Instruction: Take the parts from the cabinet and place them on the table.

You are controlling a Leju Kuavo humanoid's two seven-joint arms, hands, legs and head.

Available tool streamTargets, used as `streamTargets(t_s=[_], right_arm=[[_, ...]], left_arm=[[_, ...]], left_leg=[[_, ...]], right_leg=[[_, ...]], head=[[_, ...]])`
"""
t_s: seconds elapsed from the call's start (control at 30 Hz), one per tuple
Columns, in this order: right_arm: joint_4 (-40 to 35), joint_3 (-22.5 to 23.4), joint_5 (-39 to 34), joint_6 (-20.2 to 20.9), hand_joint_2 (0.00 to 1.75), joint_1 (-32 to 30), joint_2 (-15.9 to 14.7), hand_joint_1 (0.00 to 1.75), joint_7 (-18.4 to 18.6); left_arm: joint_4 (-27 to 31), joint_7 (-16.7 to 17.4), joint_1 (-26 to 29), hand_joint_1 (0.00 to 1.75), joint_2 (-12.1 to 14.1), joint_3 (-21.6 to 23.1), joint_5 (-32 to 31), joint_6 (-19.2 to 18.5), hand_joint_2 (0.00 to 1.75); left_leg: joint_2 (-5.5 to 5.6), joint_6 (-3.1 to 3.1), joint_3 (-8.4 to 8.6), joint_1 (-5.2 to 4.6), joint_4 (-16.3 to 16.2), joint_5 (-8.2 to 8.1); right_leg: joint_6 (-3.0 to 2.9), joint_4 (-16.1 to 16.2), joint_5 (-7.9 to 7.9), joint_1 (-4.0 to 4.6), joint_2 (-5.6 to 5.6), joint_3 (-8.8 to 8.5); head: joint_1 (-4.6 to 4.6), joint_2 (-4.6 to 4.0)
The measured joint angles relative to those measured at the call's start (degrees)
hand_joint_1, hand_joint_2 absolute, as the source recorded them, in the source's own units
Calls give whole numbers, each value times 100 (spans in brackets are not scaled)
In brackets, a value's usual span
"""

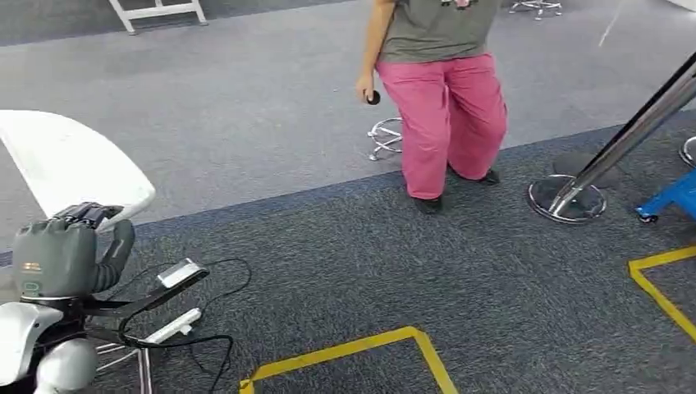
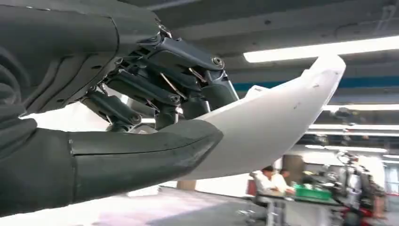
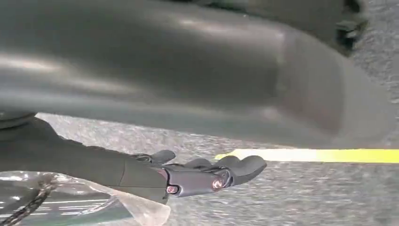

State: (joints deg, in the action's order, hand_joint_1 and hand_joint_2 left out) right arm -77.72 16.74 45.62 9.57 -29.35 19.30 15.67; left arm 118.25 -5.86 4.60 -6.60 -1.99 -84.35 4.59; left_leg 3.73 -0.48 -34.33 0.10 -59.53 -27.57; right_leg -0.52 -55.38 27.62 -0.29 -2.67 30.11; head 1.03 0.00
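- White plastic, curved like a shell, is the part (image 1: pixel 70 160) the left hand (image 1: pixel 70 246) holds at the lower left of the head view; the part rises above and beyond the hand, fanning out toward the open floor.
- From the left wrist view, the thick grey thumb (image 2: pixel 141 153) presses under the part's (image 2: pixel 273 122) smooth underside while the darker fingers (image 2: pixel 188 80) clamp down on its upper edge, so the part is pinched between them and sweeps away from the hand to a rounded tip.
- Below the left hand in the head view, a black bracket with cables (image 1: pixel 176 308) is fixed to the wrist, and a white power strip (image 1: pixel 172 327) lies on the dark carpet.
- Yellow tape lines (image 1: pixel 361 349) run across the carpet ahead of the hand and to its right.
- A person in pink trousers (image 1: pixel 451 123) stands well beyond the left hand, on the border between the dark carpet and a lighter grey one, holding a small dark object (image 1: pixel 373 98) at their side.
- A slanted metal pole on a round base (image 1: pixel 574 193) stands far to the right, with a blue object (image 1: pixel 669 197) just beside it.
- In the right wrist view, the right hand (image 3: pixel 197 174) hangs over grey carpet near a yellow tape stripe (image 3: pixel 320 155); its fingers are stretched out, lying close together, with nothing in them.
- Clear crumpled plastic (image 3: pixel 84 202) shows near the right hand's wrist; whether it touches the hand I cannot tell.
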Motion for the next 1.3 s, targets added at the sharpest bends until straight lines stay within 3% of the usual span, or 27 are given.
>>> streamTargets(t_s=[0.03, 0.07, 0.13, 0.2, 0.23, 0.27, 0.3, 0.33, 0.43, 0.47, 0.5, 0.53, 0.6, 0.63, 0.67, 0.73, 0.77, 0.8, 0.83, 0.97, 1.03, 1.07, 1.13, 1.2, 1.23, 1.27, 1.3], right_arm=[[-7, -7, -5, 4, 0, -14, 0, 0, 2], [-9, -4, -7, 2, 0, -27, 0, 0, 13], [-11, -2, -9, 2, 0, -41, 0, 0, 37], [-11, -7, -7, 2, 0, -39, 0, 0, 48], [-13, -7, -7, -7, 0, -39, 0, 0, 48], [-15, -7, -7, -9, 0, -40, 0, 0, 48], [-20, -7, -7, -11, 0, -42, 0, 0, 48], [-24, -7, -7, -18, 0, -45, -2, 0, 48], [-61, -26, -7, -17, 0, -45, -2, 0, 55], [-79, -39, -2, -11, 0, -48, -2, 0, 72], [-92, -57, 9, -9, 0, -53, -2, 0, 94], [-100, -81, 11, -7, 0, -66, -2, 0, 105], [-103, -116, 11, -7, 0, -119, -2, 0, 162], [-103, -131, 11, -7, 0, -141, -2, 0, 171], [-103, -151, 7, -7, 0, -152, -2, 0, 175], [-103, -197, 2, -9, 0, -162, -2, 0, 181], [-103, -229, -7, -17, 0, -169, -2, 0, 181], [-101, -253, -7, -24, 0, -173, -2, 0, 181], [-98, -271, -9, -31, 0, -186, -2, 0, 181], [-105, -350, -18, -63, 0, -179, 0, 0, 188], [-109, -387, -22, -66, 0, -193, 0, 0, 186], [-109, -407, -29, -63, 0, -215, 0, 0, 190], [-120, -420, -66, -70, 0, -252, 0, 0, 210], [-122, -422, -77, -70, 0, -256, 0, 0, 214], [-127, -424, -77, -72, 0, -255, 0, 0, 214], [-138, -431, -77, -72, 0, -257, 0, 0, 214], [-155, -444, -77, -72, 0, -260, 0, 0, 214]], left_arm=[[-4, 0, -28, 175, 0, 2, 0, 0, 175], [-7, 0, -30, 175, 0, 4, 0, 0, 175], [-24, 0, -14, 175, 0, 7, 0, 0, 175], [-46, 2, -12, 175, 9, 4, 4, 2, 175], [-52, 2, -13, 175, 11, 4, 20, 2, 175], [-55, 2, -15, 175, 24, 4, 35, 4, 175], [-55, 2, -26, 175, 33, 7, 39, 4, 175], [-57, 2, -37, 175, 33, 15, 39, 4, 175], [-61, 2, -21, 175, 50, 9, 42, 13, 175], [-61, 2, -24, 175, 52, 11, 44, 24, 175], [-61, 2, -26, 175, 57, 9, 50, 42, 175], [-63, 2, -24, 175, 61, 7, 66, 48, 175], [-66, 0, 13, 175, 79, -6, 105, 59, 175], [-74, -4, 39, 175, 92, -11, 107, 61, 175], [-83, -4, 58, 175, 96, -15, 122, 68, 175], [-94, -9, 84, 175, 112, -24, 155, 83, 175], [-98, -15, 95, 175, 124, -33, 175, 105, 175], [-101, -20, 102, 175, 140, -46, 194, 131, 175], [-107, -24, 97, 175, 151, -59, 205, 153, 175], [-109, -39, 155, 175, 208, -122, 221, 181, 175], [-113, -39, 146, 175, 236, -149, 223, 188, 175], [-118, -39, 134, 175, 236, -146, 223, 192, 175], [-138, -39, 153, 175, 249, -149, 223, 192, 175], [-151, -39, 168, 175, 256, -151, 223, 197, 175], [-151, -39, 170, 175, 264, -155, 223, 197, 175], [-151, -39, 171, 175, 275, -155, 223, 199, 175], [-151, -39, 170, 175, 282, -155, 223, 205, 175]], left_leg=[[-193, -49, -182, 7, -374, -236], [-275, -85, -406, 30, -838, -461], [-314, -139, -732, 69, -1498, -673], [-352, -169, -554, 94, -1176, -372], [-404, -168, -287, 97, -684, -115], [-570, -155, 25, 94, -136, 112], [-875, -136, 198, 58, 184, 98], [-820, -50, 209, 35, 227, 100], [-611, 57, 172, -7, 228, 89], [-549, 104, 207, 29, 275, 123], [-502, 138, 207, 43, 280, 133], [-444, 172, 202, 45, 280, 136], [-302, 189, 190, 38, 278, 132], [-220, 189, 191, 34, 277, 132], [-144, 188, 194, 31, 276, 132], [35, 182, 211, 32, 274, 128], [120, 173, 225, 35, 274, 123], [178, 156, 221, 43, 273, 118], [258, 112, 198, 0, 221, 108], [508, -38, 108, 61, 234, 158], [-95, -74, -60, 22, -147, -121], [-219, -97, -271, 30, -588, -357], [-304, -123, -679, 47, -1457, -695], [-325, -118, -649, 50, -1426, -541], [-356, -102, -449, 46, -1054, -312], [-447, -71, -161, 34, -528, -60], [-709, -20, 126, 1, -33, 125]], right_leg=[[-31, 0, 13, 11, 111, -13], [-44, -2, 26, 18, 213, -21], [-42, -6, 49, 24, 403, -21], [-23, -8, 73, 24, 574, -42], [-4, -9, 92, 23, 650, -68], [19, -9, 117, 24, 717, -105], [54, -14, 145, 57, 771, -124], [98, -42, 183, 88, 822, -97], [174, -17, 212, 67, 1014, -201], [216, -34, 257, 54, 995, -184], [239, -188, 392, 30, 655, -108], [237, -574, 611, 16, 434, 62], [244, -1577, 1026, 15, 293, 562], [242, -1914, 1092, 17, 278, 761], [235, -1925, 1003, 16, 276, 809], [210, -1235, 499, 12, 232, 548], [189, -683, 205, 1, 125, 307], [185, -288, 60, -31, -177, 145], [184, -129, 117, -70, -340, 81], [105, -105, 106, -44, -68, 15], [24, -76, 108, -34, 99, -20], [3, -77, 118, -14, 206, -24], [-24, -80, 137, 18, 408, -23], [-29, -81, 154, 39, 573, -33], [-26, -81, 166, 47, 649, -50], [-21, -81, 184, 58, 723, -78], [-9, -80, 203, 70, 782, -111]], head=[[24, 0], [22, 0], [22, 0], [26, 0], [22, 0], [26, 0], [24, 0], [11, 0], [-13, 0], [-7, 0], [-51, 0], [-68, 0], [-68, 0], [-70, 0], [-66, 0], [-70, 0], [-70, 0], [-72, 0], [-61, 0], [-61, 0], [-13, 0], [-18, 0], [-13, 0], [-15, 0], [-15, 0], [-15, 0], [-15, 0]])
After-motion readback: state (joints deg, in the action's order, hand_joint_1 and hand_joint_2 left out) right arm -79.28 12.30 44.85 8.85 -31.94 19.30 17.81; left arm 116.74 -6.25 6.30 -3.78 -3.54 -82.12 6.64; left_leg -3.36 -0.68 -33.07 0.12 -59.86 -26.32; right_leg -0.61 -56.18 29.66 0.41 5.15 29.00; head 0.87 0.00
